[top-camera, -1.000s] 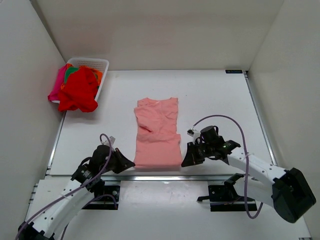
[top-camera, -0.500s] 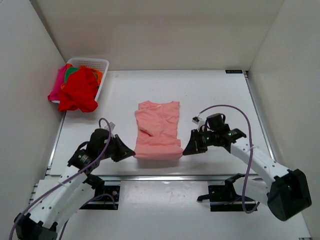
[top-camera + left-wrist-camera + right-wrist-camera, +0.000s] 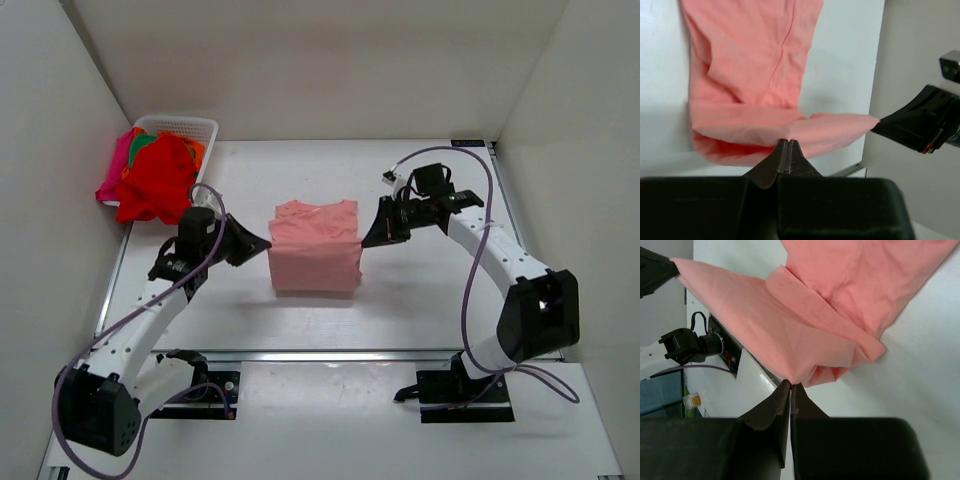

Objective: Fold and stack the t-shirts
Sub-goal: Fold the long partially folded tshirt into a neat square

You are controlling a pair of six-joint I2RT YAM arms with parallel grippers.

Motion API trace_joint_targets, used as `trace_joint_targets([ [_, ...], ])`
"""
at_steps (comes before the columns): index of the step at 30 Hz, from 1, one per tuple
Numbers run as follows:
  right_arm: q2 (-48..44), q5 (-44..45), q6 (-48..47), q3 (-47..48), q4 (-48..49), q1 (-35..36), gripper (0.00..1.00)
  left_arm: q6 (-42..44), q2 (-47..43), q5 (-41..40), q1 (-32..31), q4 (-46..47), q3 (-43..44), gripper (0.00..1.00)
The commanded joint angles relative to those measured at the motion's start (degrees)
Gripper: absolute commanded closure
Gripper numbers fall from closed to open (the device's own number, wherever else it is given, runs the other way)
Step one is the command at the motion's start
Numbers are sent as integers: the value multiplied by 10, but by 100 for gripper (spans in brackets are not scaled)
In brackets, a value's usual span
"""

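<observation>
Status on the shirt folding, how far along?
Done: salmon-pink t-shirt has sides folded in. In hand: left gripper and right gripper, both shut on its hem corners, hold the hem lifted over the body. Left: red t-shirt and others heaped at the white basket, nothing stacked.

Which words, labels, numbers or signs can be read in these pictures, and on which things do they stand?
No text can be read in any view.
Small dark label strip at the far edge of the white table: too small and blurred to read.
Plain salmon-pink cloth t-shirt: no print or tag shows.
</observation>
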Motion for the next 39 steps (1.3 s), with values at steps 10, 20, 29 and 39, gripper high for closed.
trace_joint_targets([
  [10, 150, 7, -22, 190, 22, -37, 100, 53, 172, -25, 50, 146, 150, 100],
  [20, 292, 24, 16, 294, 112, -87, 100, 74, 423, -21, 57, 204, 299, 95],
  [29, 511, 27, -3, 521, 63, -104, 100, 66, 589, -71, 50, 209, 420, 96],
  [39, 580, 247, -39, 674, 32, -82, 48, 54, 672, -118, 72, 229, 522, 43],
])
